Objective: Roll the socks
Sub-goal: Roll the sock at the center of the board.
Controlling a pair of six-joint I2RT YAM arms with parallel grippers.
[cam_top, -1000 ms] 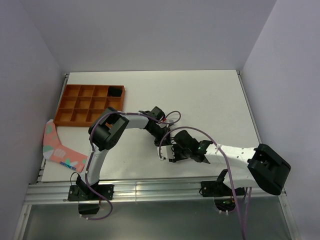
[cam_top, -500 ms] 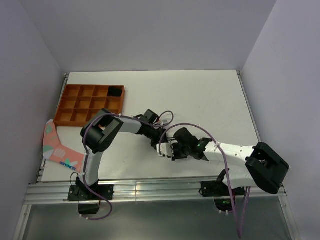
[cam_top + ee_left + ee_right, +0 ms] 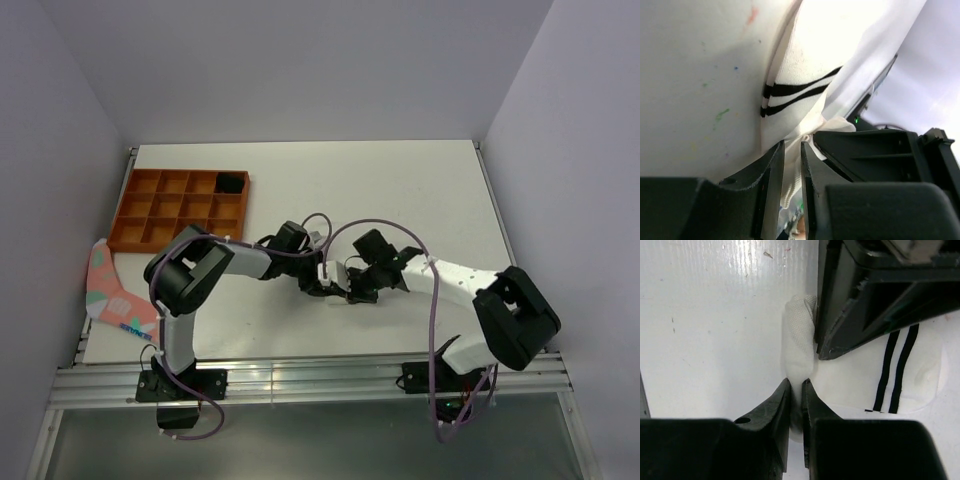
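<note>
White sock (image 3: 800, 75) is lying flat on the counter (image 3: 400, 190), a little toward 6 o'clock from its middle, with its two black cuff stripes showing and both arms meeting over it. The left gripper (image 3: 791, 147) is nearly closed, squeezing a bunched fold of the white fabric between its fingers. The right gripper (image 3: 796, 384), coming from the 3 o'clock side, is pinching another raised fold just as tightly, almost touching the left one.

Likely risks from here: the two grippers are working so close together that a small sideways move could knock their fingers into each other. Each one is gripping only a thin ridge of cloth, so a pull in opposite directions could drag the fabric out of one pinch and let the fold fall open. The striped cuff end is lying loose and could trail out of any roll.

Counting: one white sock and two grippers at the centre. One orange tray (image 3: 122, 215) is sitting at 10 o'clock, holding one dark bundle (image 3: 231, 182) in its far corner compartment; whether that is the black sock I cannot tell. One pink fabric piece (image 3: 105, 290) is hanging off the counter edge at 8 o'clock.
</note>
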